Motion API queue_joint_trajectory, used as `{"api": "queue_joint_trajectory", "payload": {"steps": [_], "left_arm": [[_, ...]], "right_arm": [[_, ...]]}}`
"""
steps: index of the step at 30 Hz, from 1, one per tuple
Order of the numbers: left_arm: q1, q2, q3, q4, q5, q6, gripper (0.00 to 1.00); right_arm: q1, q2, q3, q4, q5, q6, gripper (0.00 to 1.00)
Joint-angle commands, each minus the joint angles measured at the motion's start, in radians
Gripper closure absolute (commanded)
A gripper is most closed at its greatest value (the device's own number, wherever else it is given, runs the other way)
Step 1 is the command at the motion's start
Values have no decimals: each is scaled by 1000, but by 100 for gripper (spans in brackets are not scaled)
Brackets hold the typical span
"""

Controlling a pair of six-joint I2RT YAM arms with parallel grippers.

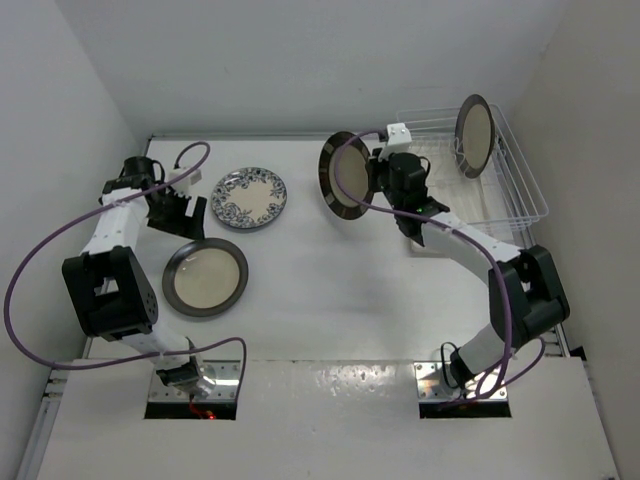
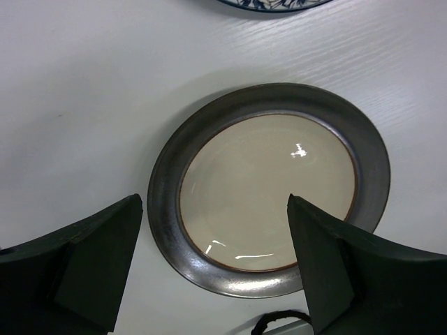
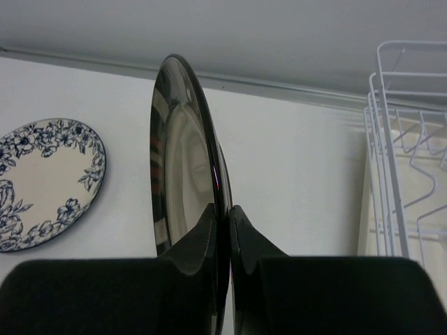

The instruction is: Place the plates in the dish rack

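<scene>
Looking down on our white counter (image 1: 320, 300), we're seeing the dish rack (image 1: 528, 205) sitting at the far right corner, close to the right wall. One dark-rimmed plate (image 1: 474, 135) is standing on edge inside it, near the rack's far end, with its cream face showing to the overhead camera. A second dark-rimmed plate (image 1: 345, 175) is hanging in the air a little left of the rack, also up on edge and clear of the counter. Two more are lying flat on the left half: the blue floral plate (image 1: 249, 197) toward the back, and a cream-centred plate (image 1: 205, 277) with a dark rim nearer to us, close together but not touching. We're seeing the right hand (image 3: 222, 211) pinching that airborne plate by its rim, fingers squeezed nearly together with only the plate's edge between them. The left hand (image 1: 186, 216) is hovering over the counter between the two flat plates, fingers spread wide and gripping nothing. Its wrist camera is showing the cream-centred plate lying below, framed between the two fingers.
</scene>
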Motion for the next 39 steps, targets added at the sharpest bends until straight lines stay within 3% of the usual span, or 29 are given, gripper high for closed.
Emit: {"api": "queue_joint_trajectory", "payload": {"steps": [1, 7, 21, 32, 39], "left_arm": [[-10, -21, -15, 11, -56, 41, 10], [-42, -30, -33, 22, -140, 97, 12], [-51, -30, -51, 22, -98, 78, 12], [-51, -30, -70, 22, -70, 59, 12], [-51, -30, -79, 22, -70, 59, 12]], "right_arm": [[-5, -59, 125, 209, -18, -59, 100], [-74, -41, 250, 189, -46, -87, 100], [-226, 10, 489, 179, -41, -173, 100], [-489, -39, 492, 140, -93, -227, 100], [-621, -16, 494, 115, -242, -232, 100]]}}
